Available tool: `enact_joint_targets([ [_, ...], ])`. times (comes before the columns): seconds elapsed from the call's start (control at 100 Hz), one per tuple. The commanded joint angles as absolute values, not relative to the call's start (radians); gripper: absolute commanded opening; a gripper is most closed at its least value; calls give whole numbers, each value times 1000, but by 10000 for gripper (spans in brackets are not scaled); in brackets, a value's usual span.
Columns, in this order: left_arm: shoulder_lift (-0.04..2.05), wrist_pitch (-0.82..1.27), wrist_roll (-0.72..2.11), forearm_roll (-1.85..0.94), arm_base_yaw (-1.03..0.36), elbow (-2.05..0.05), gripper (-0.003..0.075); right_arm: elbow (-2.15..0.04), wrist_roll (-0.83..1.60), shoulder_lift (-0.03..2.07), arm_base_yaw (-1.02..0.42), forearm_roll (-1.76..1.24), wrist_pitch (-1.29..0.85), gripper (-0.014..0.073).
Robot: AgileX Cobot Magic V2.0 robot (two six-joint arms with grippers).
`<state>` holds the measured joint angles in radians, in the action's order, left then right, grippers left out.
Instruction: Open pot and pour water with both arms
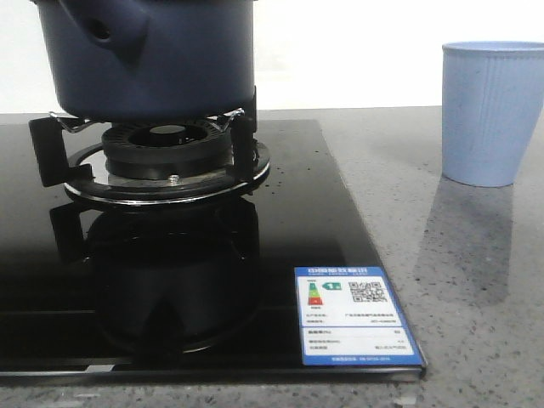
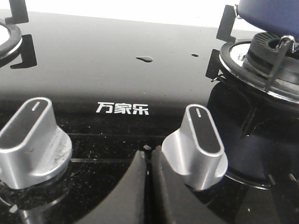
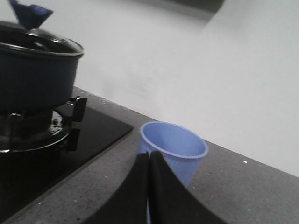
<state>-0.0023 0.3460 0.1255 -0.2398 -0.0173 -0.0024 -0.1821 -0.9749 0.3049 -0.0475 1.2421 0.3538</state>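
Note:
The dark navy pot [image 1: 153, 55] sits on the burner stand [image 1: 166, 161] of the black glass hob, its side nub [image 1: 102, 32] facing the camera. In the right wrist view the pot [image 3: 35, 74] has a glass lid [image 3: 42, 43] with a blue knob [image 3: 29, 14] on it. A pale blue ribbed cup [image 1: 491, 110] stands upright on the grey counter to the right. My right gripper [image 3: 149, 156] is shut and empty, just short of the cup [image 3: 175, 149]. My left gripper [image 2: 148, 156] is shut and empty over the hob's front, between two silver knobs. No gripper shows in the front view.
Two silver control knobs [image 2: 202, 140] [image 2: 30, 135] stand at the hob's front. A second burner [image 2: 7, 37] is at the far left. Water drops [image 2: 145, 59] lie on the glass. An energy label [image 1: 353, 316] sits at the hob's front right corner. A white wall stands behind.

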Motion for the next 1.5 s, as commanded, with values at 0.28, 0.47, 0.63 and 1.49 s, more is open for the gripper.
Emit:
enact_joint_targets([
  [0.28, -28, 309, 118, -258, -18, 41, -19, -60, 14, 184, -55, 157, 46, -66],
  [0.47, -28, 309, 118, -258, -18, 39, -19, 16, 14, -40, 16, 104, -131, -66],
  [0.63, -28, 307, 118, -260, -18, 39, -19, 18, 14, -24, 75, 0, -261, -66],
  [1.49, -28, 307, 118, -260, -18, 39, -19, 18, 73, -31, 83, 0, -300, -66],
])
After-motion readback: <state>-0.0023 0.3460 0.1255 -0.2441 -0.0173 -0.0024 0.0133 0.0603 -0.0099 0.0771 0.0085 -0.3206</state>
